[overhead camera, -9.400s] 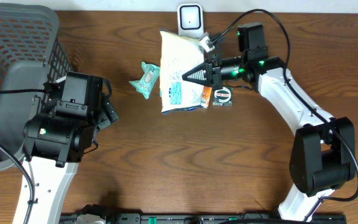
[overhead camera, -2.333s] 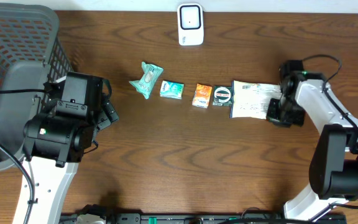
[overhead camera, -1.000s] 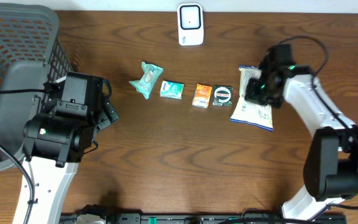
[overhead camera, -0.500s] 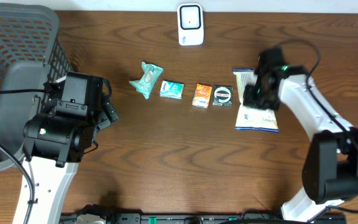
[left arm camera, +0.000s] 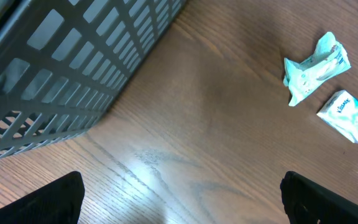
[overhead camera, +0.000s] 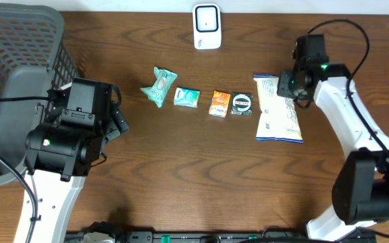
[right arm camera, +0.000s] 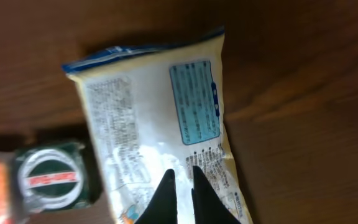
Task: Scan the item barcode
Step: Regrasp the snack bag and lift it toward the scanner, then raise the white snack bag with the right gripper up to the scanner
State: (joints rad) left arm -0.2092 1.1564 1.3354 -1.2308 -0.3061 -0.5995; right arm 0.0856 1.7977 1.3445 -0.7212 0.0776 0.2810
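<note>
your bag lies flat on the table, right of centre in the overhead view, long side running top to bottom. its left edge is just beside the tin. the right claw sits over the bag's upper right corner. in the right wrist view its fingers are pinched almost together, with only a thin slit between them and nothing in it, and the bag's printed face lies beneath. the scanner stands at the top centre edge, well apart from the bag, with bare wood between them. left of the tin the row runs on through an orange box, a tissue pack and a green packet. below that row you have a wide stretch of bare wood across the lower middle. the left claw rests at the left with its jaws wide, holding nothing. its wrist view shows bare wood between the fingers. the basket fills the upper left corner, its wall close beside that arm.
</note>
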